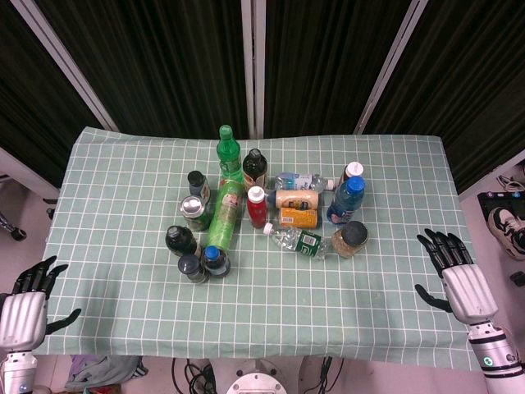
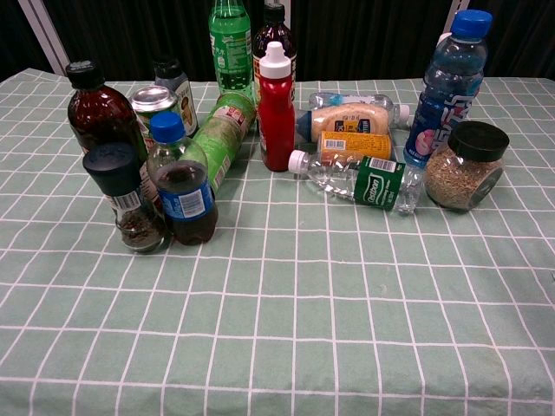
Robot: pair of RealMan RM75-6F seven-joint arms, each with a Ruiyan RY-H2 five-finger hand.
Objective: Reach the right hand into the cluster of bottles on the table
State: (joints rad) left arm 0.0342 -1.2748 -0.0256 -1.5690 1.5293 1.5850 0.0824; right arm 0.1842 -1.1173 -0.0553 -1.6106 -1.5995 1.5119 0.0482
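A cluster of bottles [image 1: 262,213] fills the middle of the green checked table [image 1: 123,189]. It includes an upright green bottle [image 1: 229,156], a red bottle [image 2: 276,97], a blue sports bottle [image 2: 448,87], a clear bottle lying flat [image 2: 364,178] and a black-lidded jar [image 2: 466,166]. My right hand [image 1: 456,272] hovers over the table's right front edge, fingers apart and holding nothing, well right of the jar [image 1: 351,238]. My left hand [image 1: 26,302] hangs open off the left front corner. Neither hand shows in the chest view.
A green tube [image 1: 225,217] lies on its side among dark bottles [image 1: 181,240] and a can [image 1: 194,210] at the cluster's left. Black curtains hang behind the table. A shoe [image 1: 504,222] sits on the floor at the right.
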